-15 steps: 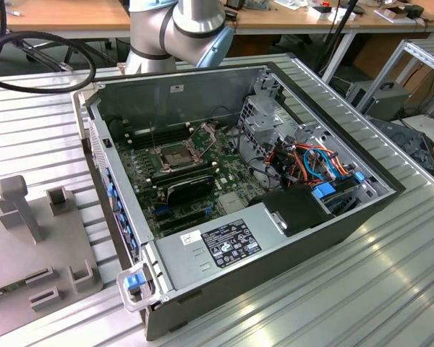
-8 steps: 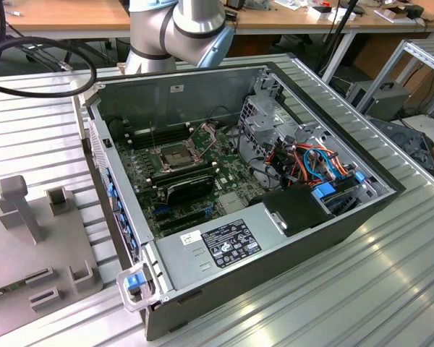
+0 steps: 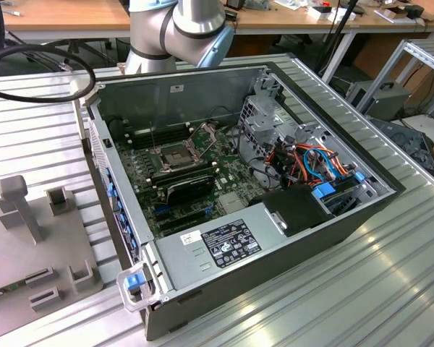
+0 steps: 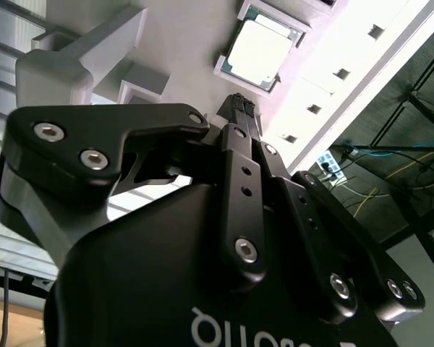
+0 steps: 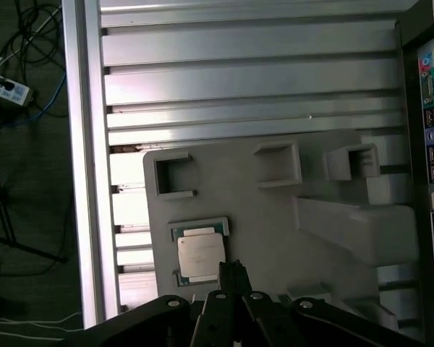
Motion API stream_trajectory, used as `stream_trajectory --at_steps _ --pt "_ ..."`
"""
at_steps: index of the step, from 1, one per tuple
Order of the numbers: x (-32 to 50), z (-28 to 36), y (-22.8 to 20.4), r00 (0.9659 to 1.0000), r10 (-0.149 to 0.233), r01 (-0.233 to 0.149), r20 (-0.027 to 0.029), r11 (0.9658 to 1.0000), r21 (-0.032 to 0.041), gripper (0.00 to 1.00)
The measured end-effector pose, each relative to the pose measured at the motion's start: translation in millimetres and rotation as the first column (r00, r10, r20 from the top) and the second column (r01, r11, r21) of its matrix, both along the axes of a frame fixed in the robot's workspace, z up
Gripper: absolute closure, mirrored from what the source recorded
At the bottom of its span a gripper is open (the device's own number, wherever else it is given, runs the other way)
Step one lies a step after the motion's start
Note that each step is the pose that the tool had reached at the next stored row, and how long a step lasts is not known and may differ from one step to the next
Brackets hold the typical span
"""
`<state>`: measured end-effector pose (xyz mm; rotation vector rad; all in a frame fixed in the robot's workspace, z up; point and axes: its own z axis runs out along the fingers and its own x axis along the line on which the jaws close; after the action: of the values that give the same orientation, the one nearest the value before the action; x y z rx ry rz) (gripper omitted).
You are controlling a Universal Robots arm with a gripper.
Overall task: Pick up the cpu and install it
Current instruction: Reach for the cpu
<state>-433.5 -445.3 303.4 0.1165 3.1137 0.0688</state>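
The cpu (image 5: 200, 256), a small square chip with a dull silver top, lies flat in a shallow square pocket of the grey holder plate (image 5: 275, 217). In the second wrist view the cpu (image 4: 260, 52) sits just beyond my fingertips. My gripper (image 5: 235, 271) hovers above the plate beside the chip, its two black fingers pressed together with nothing between them. The gripper (image 4: 239, 107) does not touch the chip. In the exterior view the open computer case (image 3: 333, 231) shows the motherboard's dark cpu socket (image 3: 175, 155) with its metal frame.
The grey holder plate (image 3: 29, 238) with raised blocks lies at the exterior view's left, beside the case. The arm's base (image 3: 181, 29) stands behind the case. Cables, a drive cage and a power supply (image 3: 231, 242) crowd the case. A black cable loops at the back left (image 3: 36, 72).
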Motion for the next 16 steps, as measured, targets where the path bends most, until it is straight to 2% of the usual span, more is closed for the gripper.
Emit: stream_trajectory --at_steps 4,16 --pt "-0.3 -5.6 0.0 1.0000 0.000 0.000 0.0000 1.0000 0.0000 0.89" --pt "-0.5 -16.4 0.0 1.0000 0.000 0.000 0.0000 1.0000 0.0000 0.89"
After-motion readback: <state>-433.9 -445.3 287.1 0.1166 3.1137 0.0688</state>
